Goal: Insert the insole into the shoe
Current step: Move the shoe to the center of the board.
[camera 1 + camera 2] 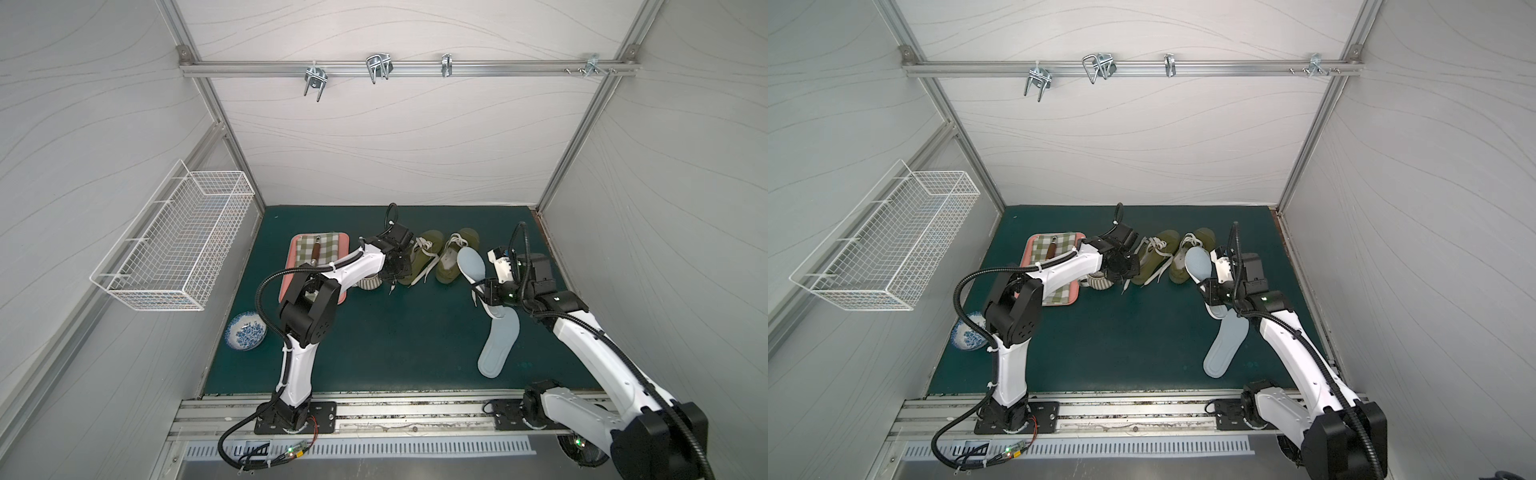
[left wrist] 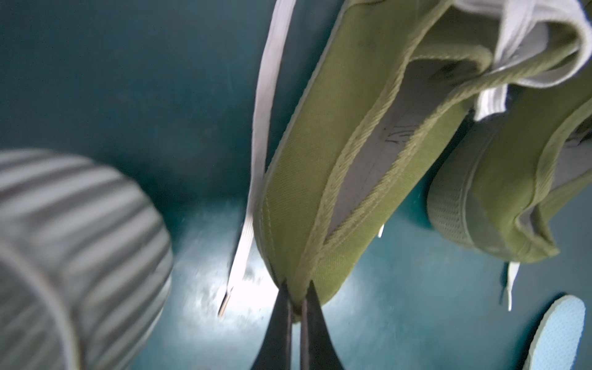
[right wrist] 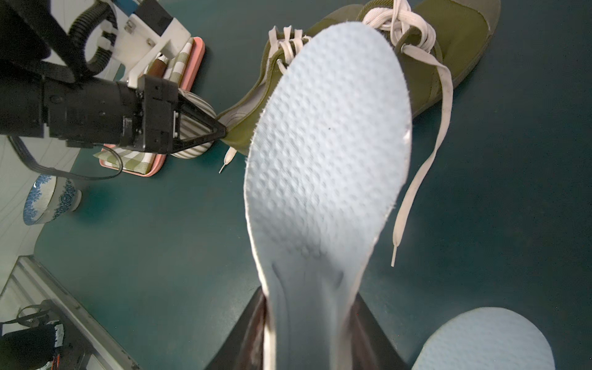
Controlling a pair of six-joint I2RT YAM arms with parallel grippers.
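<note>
The left gripper (image 2: 296, 294) was clamped shut on the heel collar of an olive canvas shoe (image 2: 320, 160), which sat on the dark green mat (image 1: 374, 332) with its white laces loose and one lace trailing beside it. The mouth of the shoe stood open, and a pale lining showed inside in the left wrist view.

The right gripper (image 3: 307, 320) grasped a light blue insole (image 3: 326, 144) by its heel end, one finger on each side. The dimpled forefoot was lifted off the mat and pointed toward the pair of shoes. In both top views its rounded toe lay over the near end of the neighbouring shoe (image 1: 455, 257), the one closer to the right arm. Whether it touched that shoe could not be told.

A second insole (image 1: 498, 345) lay flat on the mat below the right gripper, well apart from the shoes.

A striped cup (image 2: 80, 240) stood just beside the left gripper. Next to the cup was a pink tray (image 1: 286, 282) lined with a green checked cloth (image 1: 320, 245). A blue-and-white bowl (image 1: 245, 332) sat near the mat's edge, and a white wire basket (image 1: 174, 249) hung on the side wall.
</note>
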